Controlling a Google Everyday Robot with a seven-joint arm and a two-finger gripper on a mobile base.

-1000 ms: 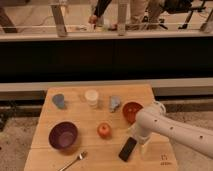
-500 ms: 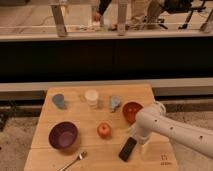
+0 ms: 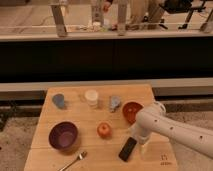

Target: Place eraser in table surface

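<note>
White arm bends down, its hand just beside the eraser on the table surface.

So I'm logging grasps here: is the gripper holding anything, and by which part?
It cannot be told. The gripper is low over the table surface, just right of the eraser's upper end, but contact isn't visible. The eraser seems to lie flat on the wood.

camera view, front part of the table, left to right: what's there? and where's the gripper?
Purple bowl → fork → apple → eraser, lying flat on the table surface. The gripper sits just right of the eraser, low over the table.
</note>
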